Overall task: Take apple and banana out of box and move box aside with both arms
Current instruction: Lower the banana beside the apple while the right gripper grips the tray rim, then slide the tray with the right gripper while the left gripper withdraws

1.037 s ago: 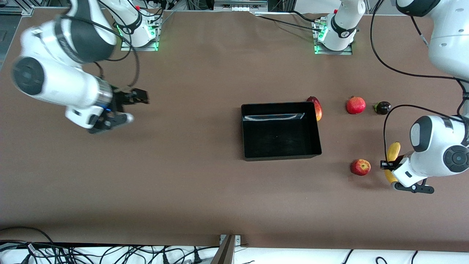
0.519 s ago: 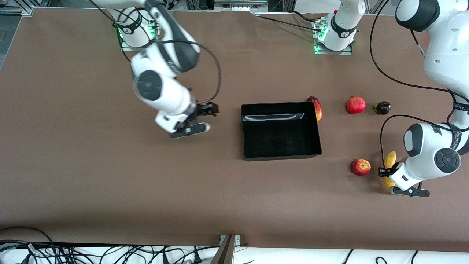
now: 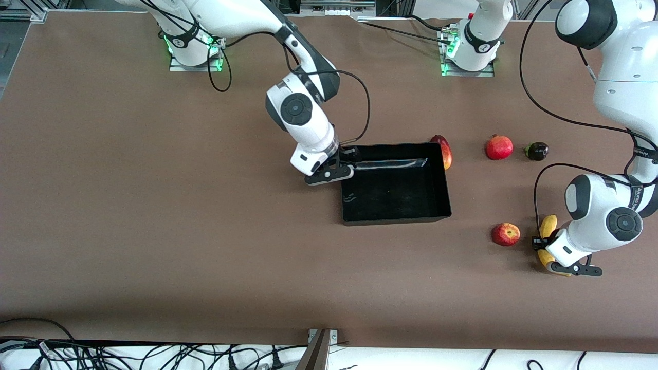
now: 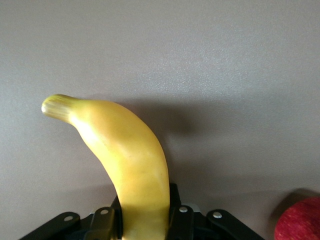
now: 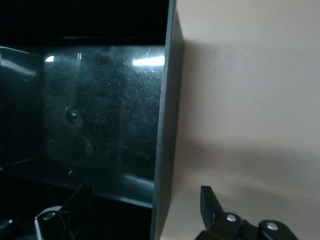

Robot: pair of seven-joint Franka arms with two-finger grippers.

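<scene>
The black box (image 3: 396, 220) lies mid-table. My right gripper (image 3: 344, 164) is open and straddles the box's wall at the right arm's end; in the right wrist view one finger (image 5: 77, 202) is inside the box (image 5: 167, 100) and the other is outside, gripper (image 5: 145, 207). My left gripper (image 3: 545, 245) is shut on the yellow banana (image 3: 548, 225) at the left arm's end of the table. In the left wrist view the banana (image 4: 130, 160) sticks out from between the jaws of the gripper (image 4: 145, 222). The red apple (image 3: 506, 234) sits beside the banana, toward the box, and shows in the left wrist view (image 4: 300, 222).
A red-yellow mango (image 3: 443, 150) lies against the box's corner farthest from the camera. A pomegranate (image 3: 499, 147) and a dark round fruit (image 3: 536, 151) lie farther from the camera than the apple. The left arm's bulky links hang over that end of the table.
My right arm has swung from its end of the table to the box's wall. My left gripper has shifted the banana slightly nearer to the camera.
</scene>
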